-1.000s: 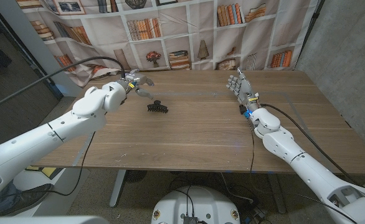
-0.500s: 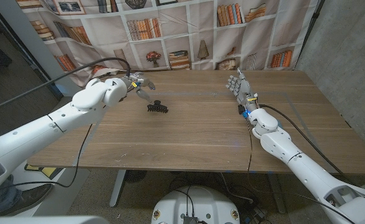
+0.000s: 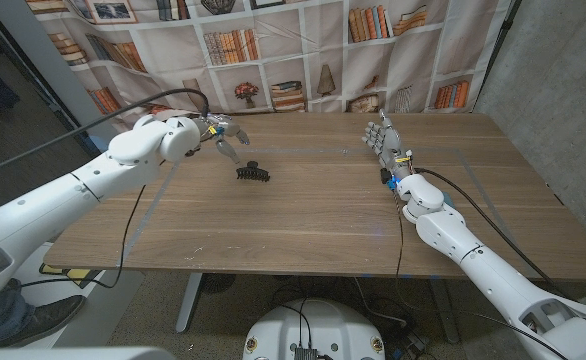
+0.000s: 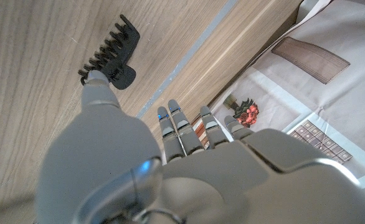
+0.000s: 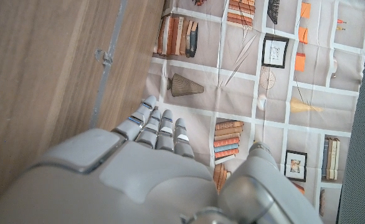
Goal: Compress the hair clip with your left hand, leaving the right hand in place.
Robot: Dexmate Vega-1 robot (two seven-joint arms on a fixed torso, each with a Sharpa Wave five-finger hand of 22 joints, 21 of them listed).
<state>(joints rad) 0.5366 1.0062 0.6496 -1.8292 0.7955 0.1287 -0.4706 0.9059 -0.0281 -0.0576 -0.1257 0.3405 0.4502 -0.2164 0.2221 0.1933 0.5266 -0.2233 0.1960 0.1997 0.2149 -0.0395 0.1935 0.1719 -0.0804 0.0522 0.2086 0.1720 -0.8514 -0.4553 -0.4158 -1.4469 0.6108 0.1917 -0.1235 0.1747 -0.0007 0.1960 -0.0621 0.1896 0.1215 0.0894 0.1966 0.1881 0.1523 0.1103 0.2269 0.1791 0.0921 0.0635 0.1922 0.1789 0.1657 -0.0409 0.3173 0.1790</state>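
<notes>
A black toothed hair clip (image 3: 252,172) lies on the wooden table (image 3: 313,210), left of the middle toward the back. My left hand (image 3: 221,135) hovers just behind and to the left of it, fingers spread and holding nothing. In the left wrist view the hair clip (image 4: 111,58) shows just past the thumb tip of my left hand (image 4: 170,155), which overlaps the clip's near end. My right hand (image 3: 382,137) hovers on edge well above the back right of the table, fingers straight and empty; my right hand (image 5: 151,162) appears from behind in the right wrist view.
A bookshelf-print curtain (image 3: 273,50) hangs behind the table's far edge. A pale tape line (image 4: 189,59) runs along the wood near the clip. A black cable (image 3: 123,110) loops off the left arm. Bare wood spreads between the two hands.
My left arm has lowered a little and turned, with the hand staying near the clip. The clip and my right hand have not moved.
</notes>
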